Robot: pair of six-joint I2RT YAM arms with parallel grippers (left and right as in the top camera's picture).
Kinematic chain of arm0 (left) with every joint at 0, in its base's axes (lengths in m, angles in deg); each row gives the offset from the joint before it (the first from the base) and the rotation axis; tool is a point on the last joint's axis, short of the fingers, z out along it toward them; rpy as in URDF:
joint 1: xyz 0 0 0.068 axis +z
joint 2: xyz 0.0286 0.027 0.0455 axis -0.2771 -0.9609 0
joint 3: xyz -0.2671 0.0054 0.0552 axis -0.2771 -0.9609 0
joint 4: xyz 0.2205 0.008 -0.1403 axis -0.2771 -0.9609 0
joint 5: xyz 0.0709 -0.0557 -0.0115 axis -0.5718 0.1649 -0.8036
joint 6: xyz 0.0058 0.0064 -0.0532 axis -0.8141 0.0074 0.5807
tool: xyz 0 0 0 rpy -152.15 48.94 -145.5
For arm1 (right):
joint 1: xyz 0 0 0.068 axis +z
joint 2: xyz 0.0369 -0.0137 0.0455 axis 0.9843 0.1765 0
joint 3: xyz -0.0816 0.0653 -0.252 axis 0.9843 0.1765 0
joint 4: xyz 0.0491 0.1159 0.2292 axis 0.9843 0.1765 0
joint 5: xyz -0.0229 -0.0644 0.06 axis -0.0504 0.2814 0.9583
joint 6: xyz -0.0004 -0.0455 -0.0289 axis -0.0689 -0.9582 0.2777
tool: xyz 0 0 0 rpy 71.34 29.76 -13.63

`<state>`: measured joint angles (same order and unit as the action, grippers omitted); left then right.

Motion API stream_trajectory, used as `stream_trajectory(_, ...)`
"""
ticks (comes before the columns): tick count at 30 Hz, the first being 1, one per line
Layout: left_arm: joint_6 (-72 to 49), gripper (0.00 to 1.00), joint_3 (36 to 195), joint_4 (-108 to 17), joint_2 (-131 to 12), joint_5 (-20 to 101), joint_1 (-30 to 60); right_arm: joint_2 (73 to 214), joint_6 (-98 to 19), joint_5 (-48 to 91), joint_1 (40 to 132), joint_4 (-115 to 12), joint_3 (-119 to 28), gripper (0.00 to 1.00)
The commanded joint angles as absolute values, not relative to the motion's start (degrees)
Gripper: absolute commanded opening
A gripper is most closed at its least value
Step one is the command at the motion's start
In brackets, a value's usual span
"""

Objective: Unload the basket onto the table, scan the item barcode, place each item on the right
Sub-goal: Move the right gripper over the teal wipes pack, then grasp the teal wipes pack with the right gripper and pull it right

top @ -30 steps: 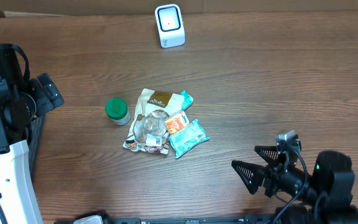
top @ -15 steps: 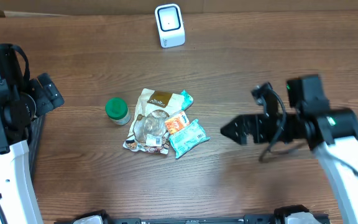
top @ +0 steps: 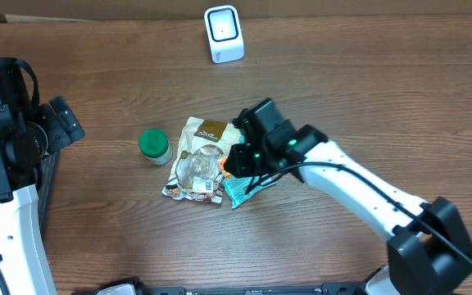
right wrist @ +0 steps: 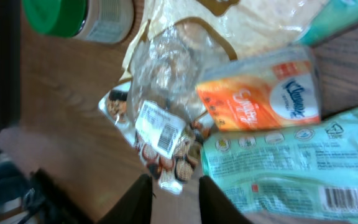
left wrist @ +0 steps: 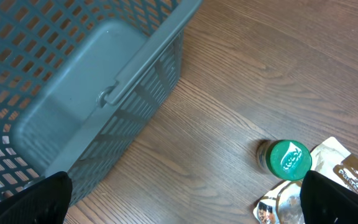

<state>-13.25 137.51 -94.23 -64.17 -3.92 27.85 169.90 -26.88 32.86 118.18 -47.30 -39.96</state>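
I see packets piled mid-table, jar at their 9 o'clock, scanner at 12. Right gripper moving down to pile, fingers close together, not yet grasping. Left gripper released, near basket.

Brown wood-grain table, evenly lit. Cardboard panel along far edge. Grey lattice basket at left.
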Motion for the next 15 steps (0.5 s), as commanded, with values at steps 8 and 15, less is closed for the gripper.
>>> stream_trajectory(8, -12.24, 1.00, 137.89, -94.36, -63.60, -4.29, 28.16, 179.48, -15.64, 24.20, 122.95, -54.90, -40.61, 0.17)
stream_trajectory(15, -12.24, 1.00, 137.89, -94.36, -63.60, -4.29, 28.16, 179.52, -15.62, 24.23, 125.16, -50.99, -40.28, 0.19)
